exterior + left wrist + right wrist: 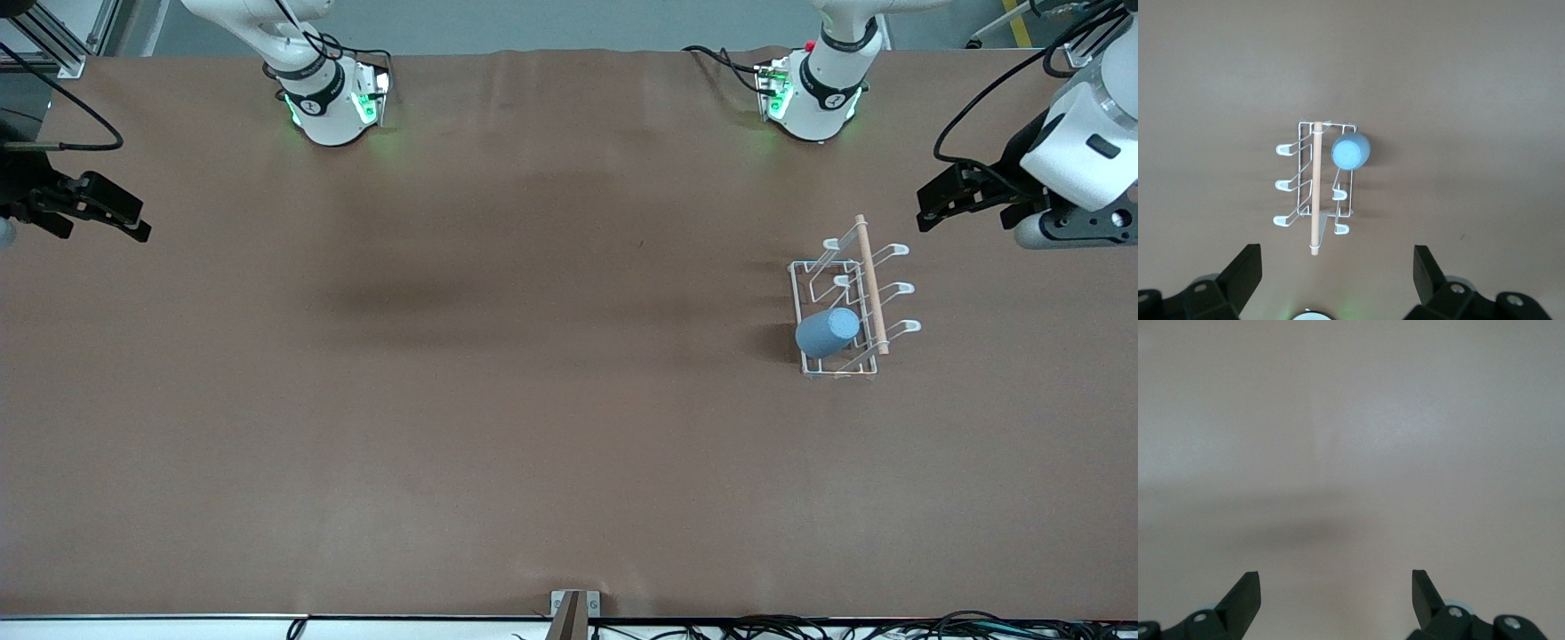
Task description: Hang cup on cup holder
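The light-blue cup sits upside down over a prong of the white wire cup holder, at the rack's end nearer the front camera. The rack stands toward the left arm's end of the table, with its wooden rod on top. In the left wrist view the cup and the rack show below the camera. My left gripper is open and empty, up in the air beside the rack; it also shows in its wrist view. My right gripper is open and empty over the right arm's end of the table, and waits.
The brown table cover spreads wide between the two arms. A small metal bracket sits at the table edge nearest the front camera. Cables run along that edge and near the arm bases.
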Tool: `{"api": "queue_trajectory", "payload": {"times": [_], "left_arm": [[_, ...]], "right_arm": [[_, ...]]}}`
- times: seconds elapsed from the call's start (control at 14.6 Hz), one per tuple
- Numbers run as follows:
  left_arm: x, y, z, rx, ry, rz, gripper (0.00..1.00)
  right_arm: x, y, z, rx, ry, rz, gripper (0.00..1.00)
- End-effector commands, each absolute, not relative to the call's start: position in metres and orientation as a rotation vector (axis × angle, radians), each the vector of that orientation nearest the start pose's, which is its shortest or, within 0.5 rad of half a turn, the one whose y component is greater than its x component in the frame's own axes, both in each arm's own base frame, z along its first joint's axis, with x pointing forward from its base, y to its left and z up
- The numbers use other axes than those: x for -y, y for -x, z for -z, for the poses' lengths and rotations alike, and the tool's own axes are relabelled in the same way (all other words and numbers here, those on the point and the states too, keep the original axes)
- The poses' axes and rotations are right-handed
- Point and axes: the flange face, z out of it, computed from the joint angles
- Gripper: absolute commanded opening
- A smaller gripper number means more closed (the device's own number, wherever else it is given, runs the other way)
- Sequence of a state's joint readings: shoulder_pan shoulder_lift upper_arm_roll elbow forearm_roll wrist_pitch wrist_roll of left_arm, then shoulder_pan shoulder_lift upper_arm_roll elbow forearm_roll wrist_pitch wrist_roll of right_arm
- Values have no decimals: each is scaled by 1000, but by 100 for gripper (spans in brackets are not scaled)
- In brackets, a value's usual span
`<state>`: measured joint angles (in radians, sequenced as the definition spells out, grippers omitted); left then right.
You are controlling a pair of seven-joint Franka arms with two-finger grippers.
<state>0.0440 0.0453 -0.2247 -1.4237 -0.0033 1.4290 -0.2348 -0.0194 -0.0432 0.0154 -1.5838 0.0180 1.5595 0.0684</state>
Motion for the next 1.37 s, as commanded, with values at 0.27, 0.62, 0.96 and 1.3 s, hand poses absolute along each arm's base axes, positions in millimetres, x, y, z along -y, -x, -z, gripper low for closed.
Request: {"api": "queue_trajectory", "payload": {"times": [0.27,0.62,0.96,1.3], "left_arm": [[88,-518,-650,178,3118,-12,100],[62,-513,-636,48,3110,44,100],[58,-515,-636,59,3107,49,100],[60,-518,-639,49,3110,49,100]], "right_arm": [[-1,-538,-642,-131,3122,30,100],[-1,-538,-642,-131,3120,32,100],[-1,-539,-642,-131,3122,40,100],[0,-539,-643,-136,3121,45,100]]}}
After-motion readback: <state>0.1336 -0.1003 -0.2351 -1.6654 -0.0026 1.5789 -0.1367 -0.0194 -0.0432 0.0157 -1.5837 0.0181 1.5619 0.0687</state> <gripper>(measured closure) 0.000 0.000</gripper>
